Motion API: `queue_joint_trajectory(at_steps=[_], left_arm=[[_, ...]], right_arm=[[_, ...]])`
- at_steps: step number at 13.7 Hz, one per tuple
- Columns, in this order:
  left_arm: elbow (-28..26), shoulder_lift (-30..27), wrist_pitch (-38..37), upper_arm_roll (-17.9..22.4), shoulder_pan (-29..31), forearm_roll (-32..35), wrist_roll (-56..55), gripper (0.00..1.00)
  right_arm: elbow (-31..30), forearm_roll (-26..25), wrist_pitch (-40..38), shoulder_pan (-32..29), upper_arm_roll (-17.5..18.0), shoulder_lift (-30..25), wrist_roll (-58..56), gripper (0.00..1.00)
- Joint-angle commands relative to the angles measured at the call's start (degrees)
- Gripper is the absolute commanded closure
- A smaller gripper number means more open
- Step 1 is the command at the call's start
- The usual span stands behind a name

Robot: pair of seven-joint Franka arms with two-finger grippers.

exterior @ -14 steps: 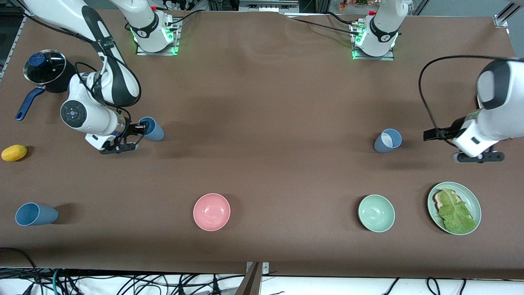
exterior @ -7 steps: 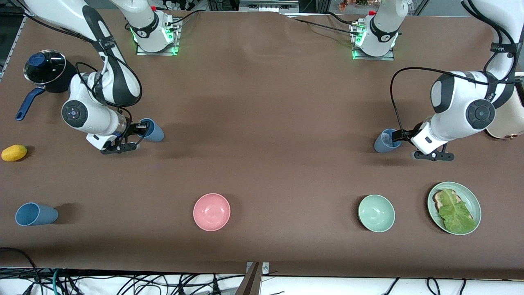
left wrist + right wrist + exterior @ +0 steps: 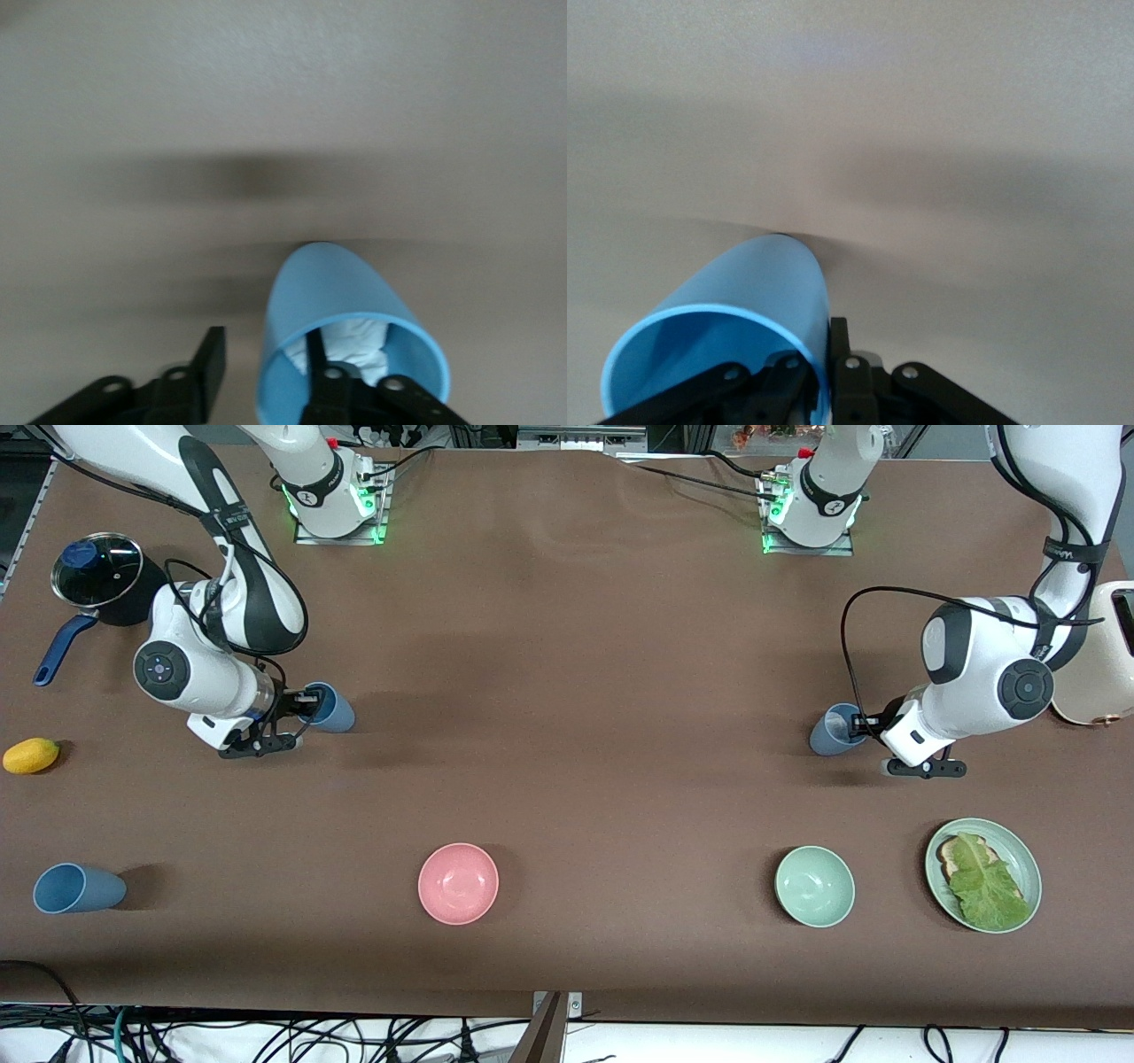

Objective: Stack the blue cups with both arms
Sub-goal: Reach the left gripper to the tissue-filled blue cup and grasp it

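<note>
While both grippers sit at cup rims, watch the lift. Your right gripper (image 3: 301,707) pinches the wall of one blue cup (image 3: 332,707) at the right arm's end, fingers clamped tight. Your left gripper (image 3: 858,724) straddles the rim of another cup (image 3: 831,731) at the left arm's end, one finger (image 3: 321,376) inside, outer finger (image 3: 211,354) apart from the wall, so no grip yet. Thin rim pinches may slip or tip. A third cup (image 3: 75,888) lies nearer the front camera.

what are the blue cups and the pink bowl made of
Blue cups: probably plastic, matte; thin even walls, flat colour, soft shine. Pink bowl: likely plastic or melamine, satin; uniform pastel with a faint highlight inside.
</note>
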Motion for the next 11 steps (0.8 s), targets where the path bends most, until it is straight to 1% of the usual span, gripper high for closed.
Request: queue_joint_trajectory(at_steps=[1, 4, 5, 7, 8, 9, 11], left_arm=[[-0.51, -0.45, 0.11, -0.73, -0.56, -3.43, 1.40, 1.00], [1.68, -0.80, -2.34, -1.70, -0.29, -3.43, 2.02, 1.00], [4.30, -1.50, -4.88, -2.75, -0.55, -3.61, 1.32, 1.00], [10.88, -0.99, -11.64, -7.40, -0.73, -3.78, -2.70, 1.00], [13.44, -0.55, -12.71, -9.77, -2.12, -3.87, -6.82, 1.00], [14.51, 0.33, -12.72, -11.27, -4.40, -3.78, -12.17, 1.00], [15.83, 2.09, -11.42, -11.55, -10.63, -3.96, -20.97, 1.00]], right_arm=[[-0.33, 0.66, 0.61, -0.04, 0.22, 0.16, -0.08, 1.00], [-0.25, 0.66, 0.52, -0.04, 0.22, 0.16, -0.08, 1.00], [-0.07, 0.66, 0.35, -0.04, 0.22, 0.08, -0.08, 1.00], [0.10, 0.66, 0.17, -0.04, 0.22, 0.07, -0.17, 1.00], [0.10, 0.66, 0.08, -0.04, 0.22, 0.07, -0.17, 1.00], [0.28, 0.66, 0.08, -0.04, 0.22, -0.01, -0.17, 1.00], [0.54, 0.66, 0.00, -0.04, 0.22, -0.01, -0.17, 1.00]])
